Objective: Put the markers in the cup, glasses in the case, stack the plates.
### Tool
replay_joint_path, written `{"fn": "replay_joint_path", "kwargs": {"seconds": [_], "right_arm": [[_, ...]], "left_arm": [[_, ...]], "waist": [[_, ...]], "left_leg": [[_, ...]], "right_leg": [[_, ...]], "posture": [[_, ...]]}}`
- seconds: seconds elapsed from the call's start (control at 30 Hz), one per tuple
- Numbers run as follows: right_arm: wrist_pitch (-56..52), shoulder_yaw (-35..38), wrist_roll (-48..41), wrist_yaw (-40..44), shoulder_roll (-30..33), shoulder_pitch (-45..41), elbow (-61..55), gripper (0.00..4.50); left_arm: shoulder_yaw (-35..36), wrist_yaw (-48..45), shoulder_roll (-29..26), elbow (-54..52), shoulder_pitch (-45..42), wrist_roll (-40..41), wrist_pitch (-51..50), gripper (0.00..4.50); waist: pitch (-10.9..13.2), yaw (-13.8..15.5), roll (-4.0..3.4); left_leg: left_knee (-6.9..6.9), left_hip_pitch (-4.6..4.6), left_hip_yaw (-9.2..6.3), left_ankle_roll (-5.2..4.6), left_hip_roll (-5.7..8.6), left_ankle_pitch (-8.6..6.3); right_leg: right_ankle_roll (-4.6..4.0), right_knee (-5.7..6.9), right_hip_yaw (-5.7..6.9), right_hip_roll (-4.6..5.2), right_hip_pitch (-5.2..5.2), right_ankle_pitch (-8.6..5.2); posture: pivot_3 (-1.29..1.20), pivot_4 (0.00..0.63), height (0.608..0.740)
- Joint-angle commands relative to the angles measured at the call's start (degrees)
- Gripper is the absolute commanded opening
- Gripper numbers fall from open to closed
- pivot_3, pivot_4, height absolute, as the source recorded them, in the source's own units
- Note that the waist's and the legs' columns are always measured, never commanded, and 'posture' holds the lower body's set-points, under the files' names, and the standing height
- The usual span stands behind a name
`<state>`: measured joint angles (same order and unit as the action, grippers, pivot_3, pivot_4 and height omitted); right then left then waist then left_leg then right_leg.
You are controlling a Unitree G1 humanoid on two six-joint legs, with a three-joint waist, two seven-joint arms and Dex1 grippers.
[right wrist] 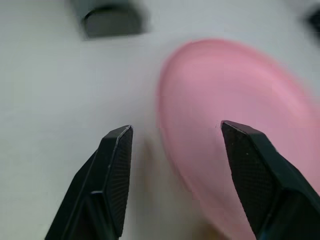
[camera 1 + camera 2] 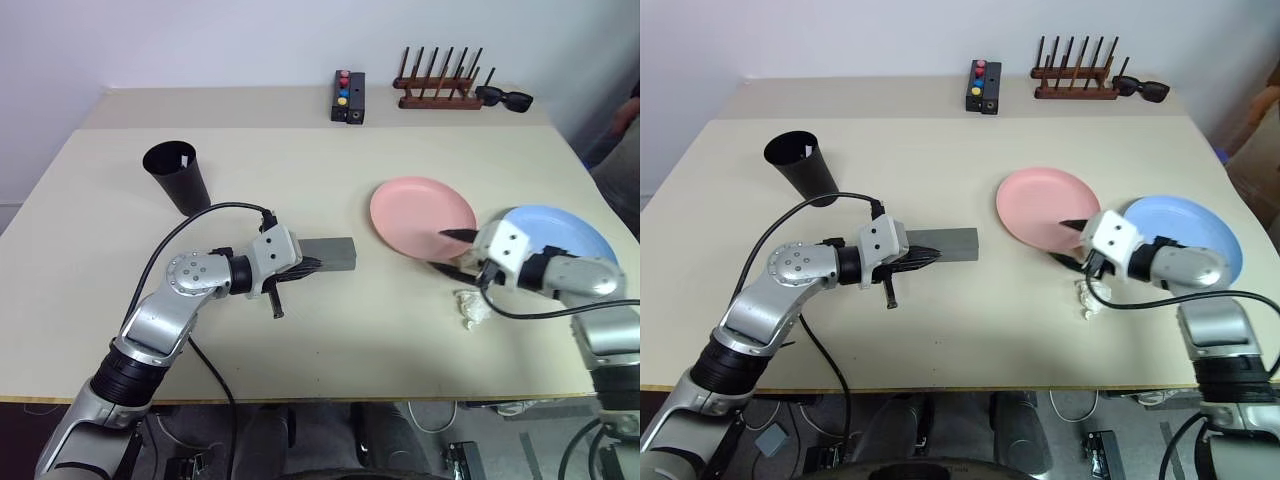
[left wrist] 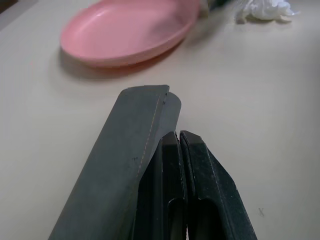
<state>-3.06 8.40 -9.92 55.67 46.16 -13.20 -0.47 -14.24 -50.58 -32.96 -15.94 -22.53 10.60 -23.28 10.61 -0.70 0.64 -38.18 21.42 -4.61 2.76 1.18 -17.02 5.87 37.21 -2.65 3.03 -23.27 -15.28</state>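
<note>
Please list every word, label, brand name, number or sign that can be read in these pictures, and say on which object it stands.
No readable text in any view.
Small black box with coloured buttons: buttons only, no legible marking.
Grey rectangular closed glasses case: plain outside, only stitching in the left wrist view.
Tall black tapered plastic cup, round pink plastic plate and round light blue plastic plate: no print visible.

Table (image 2: 330, 330) is a matt beige laminate, smooth, barely any shine. Pink plate (image 2: 415, 205) and blue plate (image 2: 575, 235) are both smooth plastic with a soft sheen. Cup (image 2: 178, 176) looks like matt black plastic. Case (image 3: 125, 150) is grey with a leathery matt skin and a stitched seam along the edge. Rack (image 2: 437, 97) at the back is dark varnished wood. The white wad (image 2: 472, 306) by the blue plate looks like crumpled paper or tissue, can't tell which.
</note>
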Motion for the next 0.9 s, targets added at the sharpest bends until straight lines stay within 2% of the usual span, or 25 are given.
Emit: {"fn": "replay_joint_path", "kwargs": {"seconds": [0.03,0.13,0.23,0.37,0.5,0.6,0.73,0.9], "right_arm": [[-7.13,8.25,-2.48,-2.89,3.78,3.08,-6.71,2.94],[-9.87,13.52,-0.05,-4.01,6.95,10.48,-8.34,2.94],[-12.63,15.44,1.6,-5.77,7.84,15.76,-7.89,2.94],[-13.5,14.98,4.32,-9.08,7.46,19.19,-5.55,2.94],[-11.96,13.48,5.57,-12.04,6.17,18.61,-1.58,2.94],[-10.3,11.64,6.68,-13.56,6.02,17.14,1.75,2.08],[-9.3,10.95,6.3,-13.77,6.16,16.04,3.93,0.13],[-8.58,10.83,6.35,-13.97,6.73,15.71,3.85,0.05]], "left_arm": [[0.92,0.22,0.08,-2.06,0.17,0.48,0.39,0.0],[1.1,-0.14,1.51,-1.8,-0.8,1.85,0.88,0.0],[2.16,-1.2,4.11,-2.52,-2.09,5.81,0.0,0.0],[1.61,-2.44,5.09,-3.78,-2.51,7.91,-0.68,0.0],[-0.43,-2.02,5.39,-3.89,-2.06,6.64,0.12,0.0],[-1.32,-1.86,5.59,-3.85,-1.97,6.06,0.58,0.0],[-1.29,-1.72,5.72,-3.38,-2.15,5.71,0.97,0.0],[-0.99,-1.66,5.65,-2.62,-2.62,5.3,1.43,0.0]], "waist": [[0.0,-0.01,0.01],[0.01,0.24,0.03],[0.01,0.12,0.04],[0.0,-0.34,0.01],[-0.04,-0.27,-0.05],[-0.04,-0.17,-0.05],[-0.03,-0.08,-0.04],[-0.03,-0.07,-0.04]], "left_leg": [[0.0,-0.04,0.0,0.0,0.01,0.0],[0.0,-0.04,-0.04,0.0,0.02,0.0],[-0.01,-0.04,-0.01,0.0,0.02,0.0],[-0.02,-0.08,0.09,0.0,0.01,0.0],[-0.01,-0.12,0.1,0.0,0.0,0.0],[-0.03,-0.11,0.12,0.0,0.01,0.0],[-0.02,-0.1,0.12,0.0,0.01,0.0],[-0.03,-0.1,0.11,0.0,0.01,0.0]], "right_leg": [[0.0,0.0,0.0,-0.02,0.04,0.0],[-0.01,0.0,0.06,-0.07,0.08,-0.01],[-0.01,-0.04,0.07,-0.06,0.12,-0.01],[0.0,-0.02,-0.03,-0.08,0.1,0.0],[-0.01,-0.01,-0.05,-0.16,0.11,-0.01],[-0.01,-0.03,-0.06,-0.15,0.12,-0.01],[-0.01,-0.04,-0.06,-0.15,0.11,-0.01],[-0.01,-0.03,-0.06,-0.15,0.12,-0.01]], "posture": [[0.0,0.15,0.735],[0.0,0.15,0.735],[0.0,0.15,0.735],[0.0,0.15,0.735],[0.0,0.15,0.735],[0.0,0.15,0.735],[0.0,0.15,0.735],[0.0,0.15,0.735]]}}
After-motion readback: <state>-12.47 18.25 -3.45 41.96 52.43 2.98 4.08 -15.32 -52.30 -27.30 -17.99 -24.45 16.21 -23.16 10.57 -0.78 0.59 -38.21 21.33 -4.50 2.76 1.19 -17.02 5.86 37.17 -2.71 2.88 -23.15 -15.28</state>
